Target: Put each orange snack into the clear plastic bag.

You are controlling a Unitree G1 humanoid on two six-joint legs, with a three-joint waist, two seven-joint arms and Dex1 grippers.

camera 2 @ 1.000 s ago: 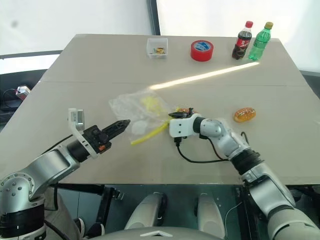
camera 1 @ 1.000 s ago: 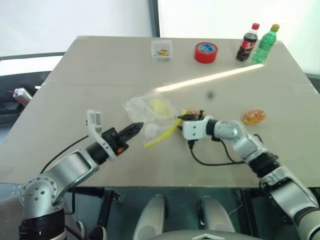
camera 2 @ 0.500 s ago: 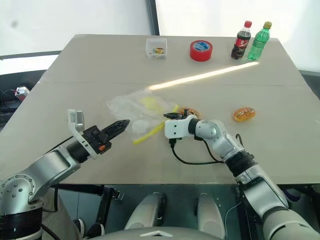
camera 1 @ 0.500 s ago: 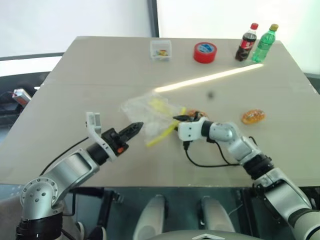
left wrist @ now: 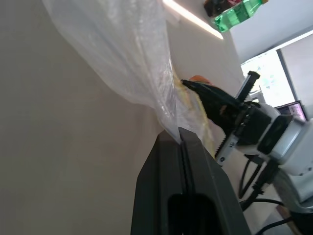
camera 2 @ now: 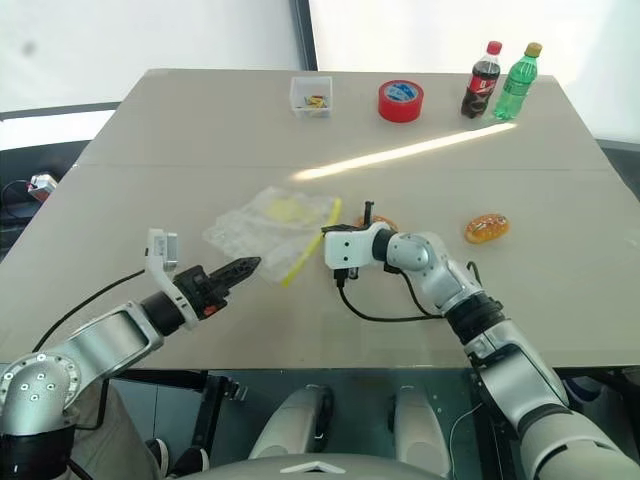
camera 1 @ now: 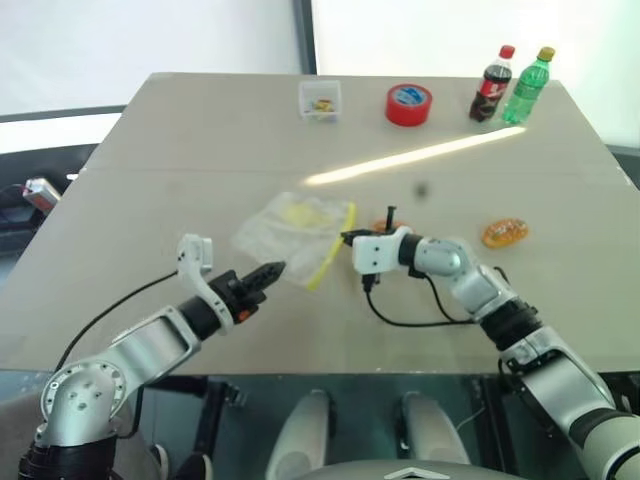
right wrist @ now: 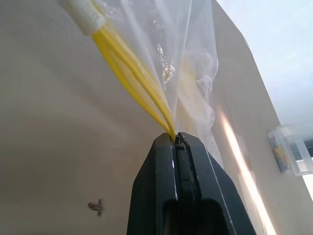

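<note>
The clear plastic bag (camera 1: 290, 222) lies crinkled and spread at the table's middle, its yellow zip strip (camera 1: 333, 250) on the side toward my right arm. My left gripper (camera 1: 272, 269) is shut on the bag's near left corner; the left wrist view shows the film pinched between the fingers (left wrist: 168, 147). My right gripper (camera 1: 347, 238) is shut on the zip strip (right wrist: 132, 73). One orange snack (camera 1: 384, 224) sits just behind the right gripper, partly hidden by it. A second orange snack (camera 1: 505, 233) lies farther right, apart from both grippers.
At the table's far edge stand a small clear box (camera 1: 322, 100), a red tape roll (camera 1: 410, 104), a cola bottle (camera 1: 493, 85) and a green bottle (camera 1: 528, 86). A black cable (camera 1: 410, 312) loops on the table below my right wrist.
My right gripper moved left and shut on the yellow zip strip. My left gripper sank toward the table with the bag's corner. The bag now lies flatter and more stretched.
</note>
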